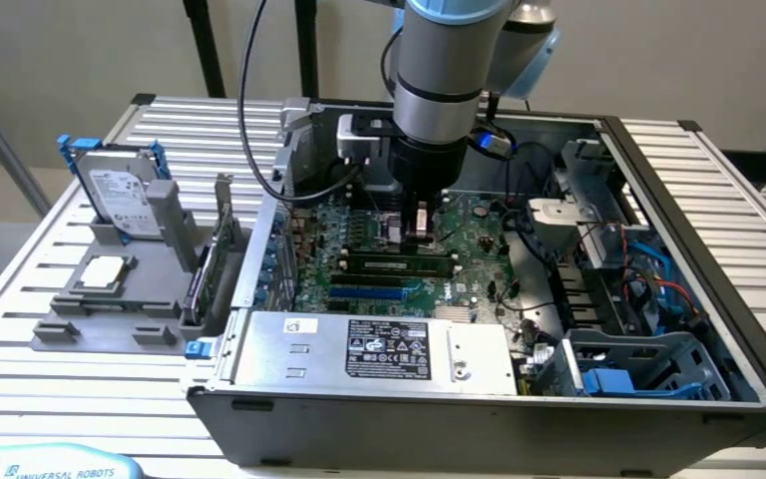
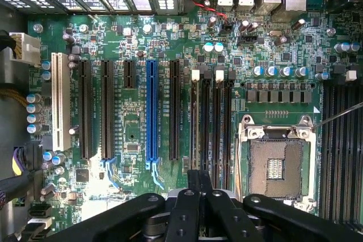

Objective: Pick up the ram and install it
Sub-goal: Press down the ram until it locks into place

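Note:
The ram (image 1: 386, 265) is a thin green stick with black chips. It lies lengthwise along the black memory slots on the motherboard (image 1: 470, 274) inside the open computer case. My gripper (image 1: 419, 238) hangs straight down over the slots, right behind the stick's middle in the exterior view. Whether it touches the stick, I cannot tell. In the wrist view the gripper (image 2: 198, 178) is shut, its black fingers (image 2: 193, 181) pressed together over the end of the memory slots (image 2: 212, 117). I see nothing held between them.
The power supply (image 1: 376, 349) fills the case's front, and a drive cage with blue cables (image 1: 636, 364) sits at the exterior view's right. A grey fixture (image 1: 117, 299) outside the case holds a hard drive (image 1: 120, 195) and a processor. The open CPU socket (image 2: 275, 165) lies beside the slots.

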Available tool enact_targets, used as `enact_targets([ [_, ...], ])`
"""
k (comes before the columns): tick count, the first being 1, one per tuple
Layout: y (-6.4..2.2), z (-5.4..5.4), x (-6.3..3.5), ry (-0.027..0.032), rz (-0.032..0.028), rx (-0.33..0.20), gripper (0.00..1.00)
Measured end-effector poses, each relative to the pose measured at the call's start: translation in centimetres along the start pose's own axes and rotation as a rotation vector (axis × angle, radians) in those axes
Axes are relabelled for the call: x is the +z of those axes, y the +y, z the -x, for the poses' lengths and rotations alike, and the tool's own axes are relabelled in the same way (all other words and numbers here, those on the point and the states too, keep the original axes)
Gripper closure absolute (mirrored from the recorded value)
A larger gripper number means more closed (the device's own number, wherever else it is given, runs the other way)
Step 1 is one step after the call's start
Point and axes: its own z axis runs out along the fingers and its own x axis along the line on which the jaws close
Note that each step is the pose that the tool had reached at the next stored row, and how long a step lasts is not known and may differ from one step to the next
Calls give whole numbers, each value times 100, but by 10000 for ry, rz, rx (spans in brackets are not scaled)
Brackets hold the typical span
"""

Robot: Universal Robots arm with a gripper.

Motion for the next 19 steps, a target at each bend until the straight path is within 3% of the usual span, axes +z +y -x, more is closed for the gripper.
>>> enact_targets([
  [11,8,0,6,0,-2,1,89],
  [19,36,0,116,0,-11,-2,89],
])
